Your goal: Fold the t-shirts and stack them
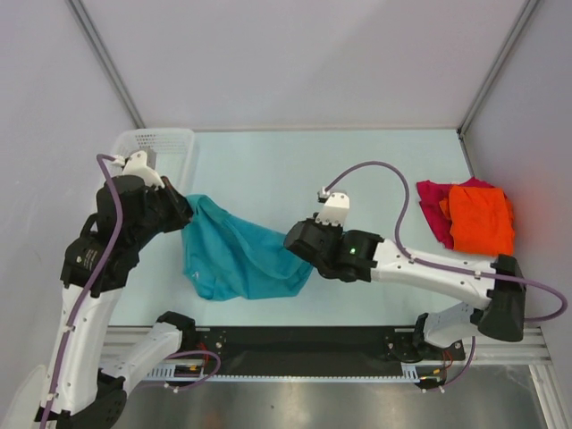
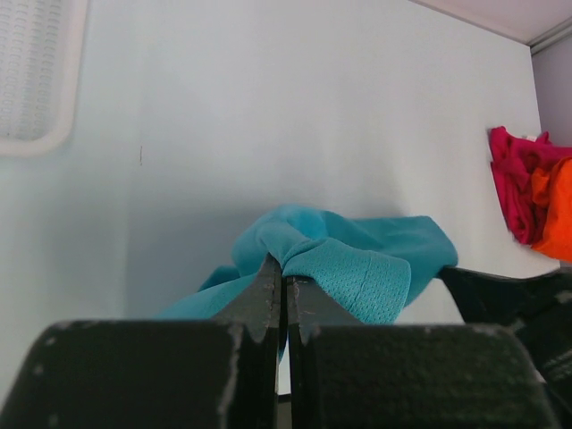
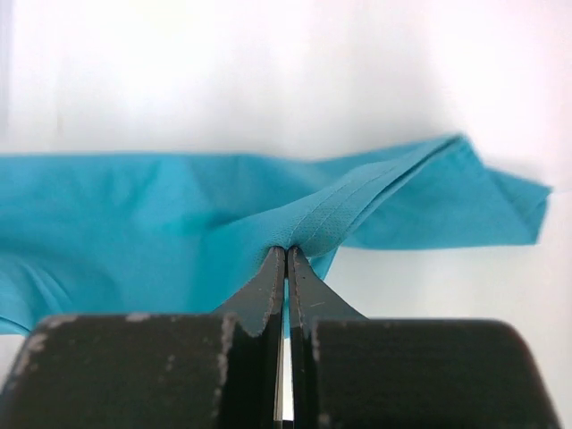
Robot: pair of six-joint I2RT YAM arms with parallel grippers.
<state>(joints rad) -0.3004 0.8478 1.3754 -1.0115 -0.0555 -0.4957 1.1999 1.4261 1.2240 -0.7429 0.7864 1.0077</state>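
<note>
The right gripper pinched a hem of the teal t-shirt; the left gripper clamped its opposite edge, cloth sagging between them. Uneven pulling might have slipped either thin pinch, dropping the shirt crumpled.

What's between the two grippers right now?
Only the teal shirt, sagging between them: left gripper and right gripper are each shut on an edge of it. Top view shows the whole span.
</note>
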